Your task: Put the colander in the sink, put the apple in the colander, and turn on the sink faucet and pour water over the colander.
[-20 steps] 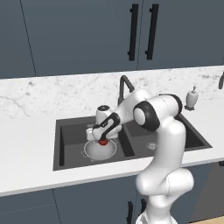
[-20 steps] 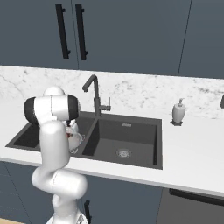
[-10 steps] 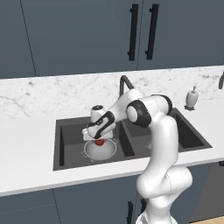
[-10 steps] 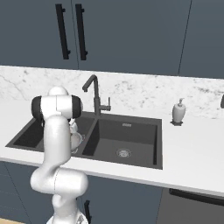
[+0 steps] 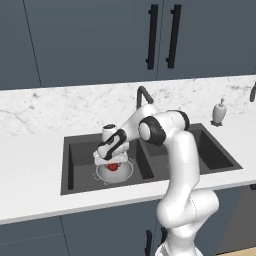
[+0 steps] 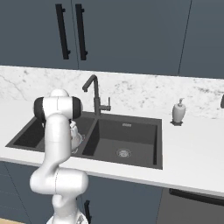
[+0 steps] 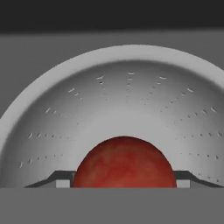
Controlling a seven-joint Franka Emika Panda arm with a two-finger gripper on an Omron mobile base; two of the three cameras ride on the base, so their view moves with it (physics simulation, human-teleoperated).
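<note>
Sink (image 5: 75, 165) holds colander (image 5: 125, 172); apple (image 7: 124, 162) sits between parted claw (image 7: 124, 183) tips (grip unclear).

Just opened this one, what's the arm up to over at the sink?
The gripper hangs low over the colander, which sits in the left basin of the sink. The apple sits between its fingertips, over the colander's bowl. Whether the apple is clamped or already resting in the bowl cannot be told. No water shows at the sink faucet, so that step appears not yet done.
</note>
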